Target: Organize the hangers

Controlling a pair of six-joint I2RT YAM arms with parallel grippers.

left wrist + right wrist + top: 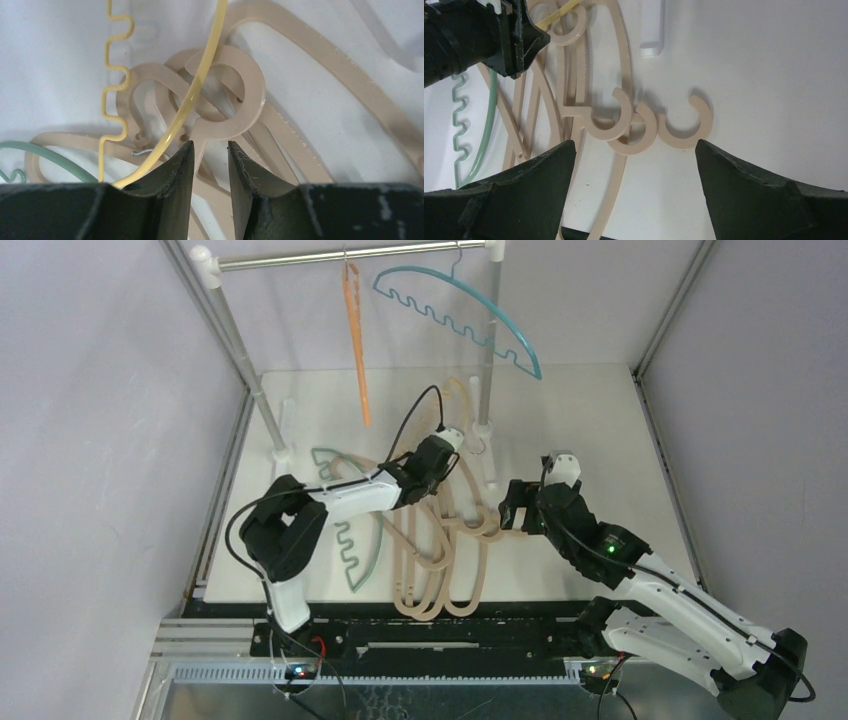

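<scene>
Several beige hangers (pixel 440 560) lie stacked on the white table, their round hooks (pixel 681 122) side by side. A green hanger (pixel 350 540) lies to their left. An orange hanger (pixel 355 340) and a blue hanger (pixel 470 315) hang on the rail. My left gripper (pixel 210 147) is low over the beige pile, its jaws a narrow gap apart. A beige hook's neck (pixel 202 142) lies between them without touching. A thin yellow hanger (pixel 200 80) runs past the outer side of the left finger. My right gripper (pixel 634 150) is wide open and empty well above the table, to the right of the beige hooks.
The silver rail (pixel 350 255) spans the back on two posts (pixel 240 350) (pixel 488 360) with white feet (pixel 653 30) on the table. Grey walls close in the left and right sides. The black left gripper body (pixel 484 35) is close to my right gripper.
</scene>
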